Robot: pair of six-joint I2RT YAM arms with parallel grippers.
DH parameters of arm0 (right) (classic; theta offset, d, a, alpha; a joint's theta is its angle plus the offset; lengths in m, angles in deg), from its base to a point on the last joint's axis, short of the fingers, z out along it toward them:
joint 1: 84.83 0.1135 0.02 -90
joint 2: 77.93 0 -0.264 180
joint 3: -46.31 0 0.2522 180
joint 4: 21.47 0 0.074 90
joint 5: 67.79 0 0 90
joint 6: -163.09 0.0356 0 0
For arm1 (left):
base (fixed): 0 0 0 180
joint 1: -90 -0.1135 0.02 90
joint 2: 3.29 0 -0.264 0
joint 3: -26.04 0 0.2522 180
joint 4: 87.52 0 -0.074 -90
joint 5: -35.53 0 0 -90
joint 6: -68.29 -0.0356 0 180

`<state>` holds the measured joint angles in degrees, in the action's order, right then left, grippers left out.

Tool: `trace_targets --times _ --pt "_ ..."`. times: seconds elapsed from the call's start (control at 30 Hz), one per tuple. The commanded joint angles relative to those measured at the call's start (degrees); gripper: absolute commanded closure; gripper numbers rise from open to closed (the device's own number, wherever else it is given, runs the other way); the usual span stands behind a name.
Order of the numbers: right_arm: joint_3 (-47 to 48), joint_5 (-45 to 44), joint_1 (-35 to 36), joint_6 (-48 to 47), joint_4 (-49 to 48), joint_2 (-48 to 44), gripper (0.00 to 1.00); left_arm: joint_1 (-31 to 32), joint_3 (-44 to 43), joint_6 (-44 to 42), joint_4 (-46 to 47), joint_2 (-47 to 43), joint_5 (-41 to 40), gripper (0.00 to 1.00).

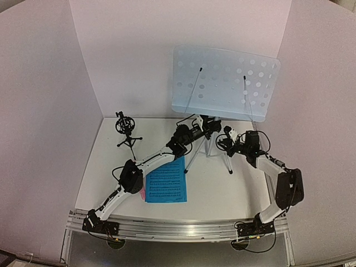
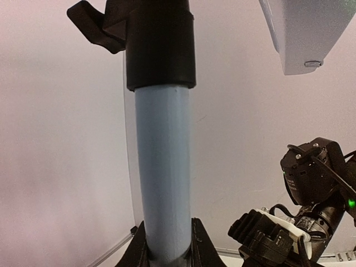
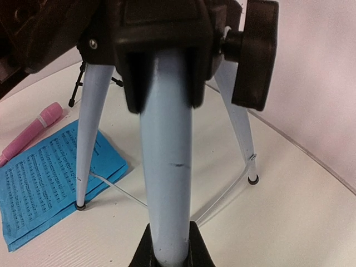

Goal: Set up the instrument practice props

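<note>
Two arms meet at the pale-blue perforated music stand (image 1: 225, 83), which stands upright on its tripod toward the back of the white table (image 1: 222, 189). The left gripper (image 1: 210, 127) reaches the stand's upright pole under the desk. In its wrist view the left gripper (image 2: 168, 247) has its black fingers (image 2: 139, 249) pressed against both sides of the pale-blue tube, just below a black collar: the jaws are narrowed onto the pole and grip it. The right gripper (image 1: 225, 139) comes in from the right, lower down at the tripod. In its own view the right gripper (image 3: 167, 245) has its fingers (image 3: 196, 246) set against both sides of one pale-blue tube under the black hub with the knob, so its jaws are closed on that tube. Whether it is a leg or the pole I cannot tell.

Both bright blue sheet-music pages (image 1: 167, 181) lie flat and stacked on the table in front of the stand, left of centre, and one tripod foot stands at their right edge. The pink microphone (image 3: 30, 133) lies on the table just beside the pages' left edge, partly under the left arm in the top view. Its head is close to a foot of the small black tripod mic holder (image 1: 127, 130), which stands upright near the back left corner.
</note>
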<state>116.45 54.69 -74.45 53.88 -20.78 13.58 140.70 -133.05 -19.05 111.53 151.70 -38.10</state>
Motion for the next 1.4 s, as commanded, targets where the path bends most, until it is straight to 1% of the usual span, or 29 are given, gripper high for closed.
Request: trace_targets --times 0.0,0.23,0.5,0.73,0.9,0.97,1.1,1.23,1.37 --pt "5.4 -6.93 -1.33 3.61 -5.97 8.02 1.0 -2.83 -0.87 -18.15 -1.5 4.22 4.31 1.0" --pt "9.83 -6.62 -1.35 3.43 -9.07 13.6 1.0 -4.09 -0.55 -21.44 -1.74 5.17 5.48 1.0" --pt "14.04 -6.69 0.3 5.66 -11.02 18.7 1.0 -5.85 0.0 -22.66 -2.85 4.78 6.3 1.0" --pt "15.26 -7.81 1.04 6.12 -11.8 20.62 1.0 -6.55 -0.15 -23.81 -3.2 5.44 6.7 1.0" --pt "15.07 -7.13 1.02 5.14 -11.72 20.45 1.0 -6.49 0.82 -22.92 -2.36 5.02 6.44 1.0" --pt "14.67 -7.04 0.97 4.96 -11.72 20.18 1.0 -6.49 1.45 -22.85 -1.93 4.46 6.33 0.96" --pt "13.83 -7.94 1.02 4.17 -11.64 19.47 1.0 -6.5 3.74 -23.45 -1.17 2.58 6.73 0.78" --pt "13.97 -7.92 1.03 4.32 -11.62 19.23 1.0 -6.49 7.84 -24.88 -0.39 -0.78 8.04 0.65" --pt "13.95 -9.76 1.02 4.67 -11.47 18.85 1.0 -6.52 11.54 -25.6 -0.23 -3.98 9.13 0.51"
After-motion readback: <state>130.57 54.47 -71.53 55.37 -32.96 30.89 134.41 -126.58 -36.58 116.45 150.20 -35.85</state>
